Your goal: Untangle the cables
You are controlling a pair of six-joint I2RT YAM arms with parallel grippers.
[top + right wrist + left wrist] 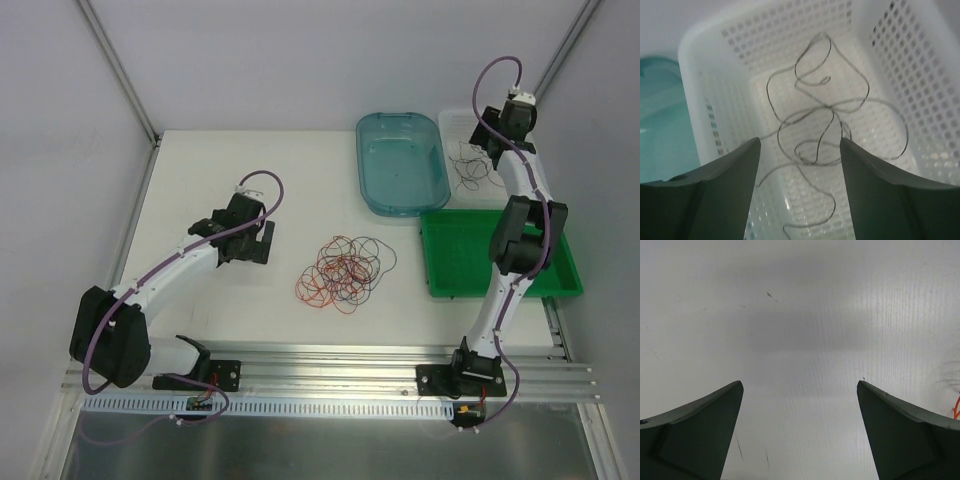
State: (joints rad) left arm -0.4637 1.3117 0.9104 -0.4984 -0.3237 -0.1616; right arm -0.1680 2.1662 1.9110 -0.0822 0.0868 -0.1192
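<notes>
Cables (342, 272) lie in an orange-red and dark tangle at the middle of the table (250, 160), left of the green tray (460, 265). A few dark strands (815, 115) curl loose in the white basket (790, 35) at the far right, beside the teal tub (400, 170). The right gripper (800, 142) hangs over them, jaws apart and empty. The left gripper (800, 385), also spread and empty, hovers over bare table left of the tangle.

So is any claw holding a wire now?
No. Both claws are open: the left claw is over the table, the right claw over the dark wires lying in the white basket.
</notes>
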